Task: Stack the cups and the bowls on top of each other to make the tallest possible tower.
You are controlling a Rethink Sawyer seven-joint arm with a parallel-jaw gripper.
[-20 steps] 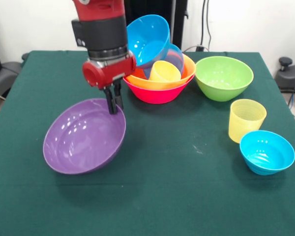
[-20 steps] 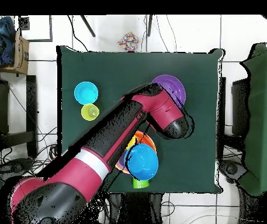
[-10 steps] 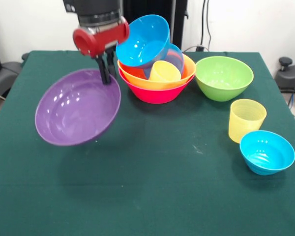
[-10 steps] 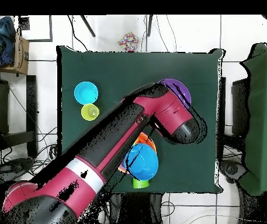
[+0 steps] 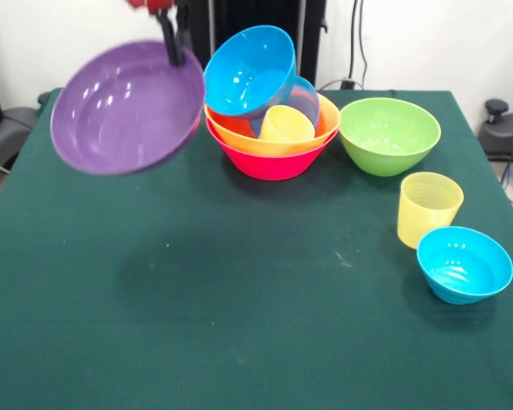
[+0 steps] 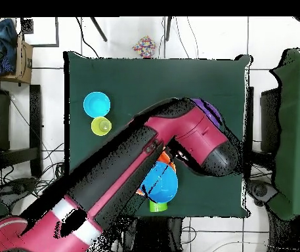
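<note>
One purple bowl (image 5: 126,106) hangs clear of the green table (image 5: 239,325), tilted so its mouth faces the front camera, at 9 o'clock of the tower (image 5: 269,111). You hold it by its upper rim at 1 to 2 o'clock: the gripper (image 5: 173,43) is clenched on that rim, only its dark tips showing under the top edge. In the overhead view the arm (image 6: 126,177) covers nearly all of the bowl; a purple sliver shows.

Expect the bowl to be light, stiff and glossy. A rim pinch lets so wide a shell swing and slip, so move it slowly and keep it off the neighbouring pile.

The tower has the pink bowl (image 5: 269,162) lowest, the orange bowl (image 5: 239,137) nested in it, then a tilted blue bowl (image 5: 250,68) and a yellow-orange cup (image 5: 286,125). It leans; treat it as easily toppled.

Three loose pieces stand apart at 3 to 5 o'clock of the tower: the green bowl (image 5: 389,135), the small blue bowl (image 5: 464,264), and the ribbed pale yellow cup (image 5: 428,207) just beside that small bowl.
</note>
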